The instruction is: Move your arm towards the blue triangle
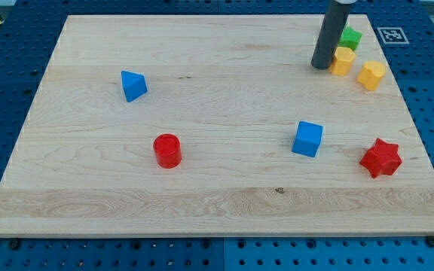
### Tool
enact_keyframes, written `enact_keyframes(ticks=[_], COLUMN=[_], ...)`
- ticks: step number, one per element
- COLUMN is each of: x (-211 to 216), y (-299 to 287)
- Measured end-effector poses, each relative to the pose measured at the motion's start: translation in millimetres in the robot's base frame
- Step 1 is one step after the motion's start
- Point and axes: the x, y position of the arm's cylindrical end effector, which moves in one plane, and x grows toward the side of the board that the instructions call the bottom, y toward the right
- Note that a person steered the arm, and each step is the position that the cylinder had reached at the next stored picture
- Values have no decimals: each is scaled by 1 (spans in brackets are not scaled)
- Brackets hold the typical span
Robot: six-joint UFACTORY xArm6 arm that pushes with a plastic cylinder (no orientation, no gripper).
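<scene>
On the wooden bench a red cylinder stands left of centre. A blue cube lies near a red star. Two yellow blocks and a green block sit at the top right.

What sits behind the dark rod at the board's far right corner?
Behind the dark rod, whose end is my tip, a green block shows partly; its shape is unclear because the rod and the nearer yellow block cover part of it. The blue triangle lies far toward the view's left.
</scene>
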Motion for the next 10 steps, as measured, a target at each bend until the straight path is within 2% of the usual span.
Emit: enact_keyframes(ticks=[2, 3, 5, 8, 9, 10], x=[0, -2, -13, -12, -7, 5], y=[21, 12, -105, -348, -378, -378])
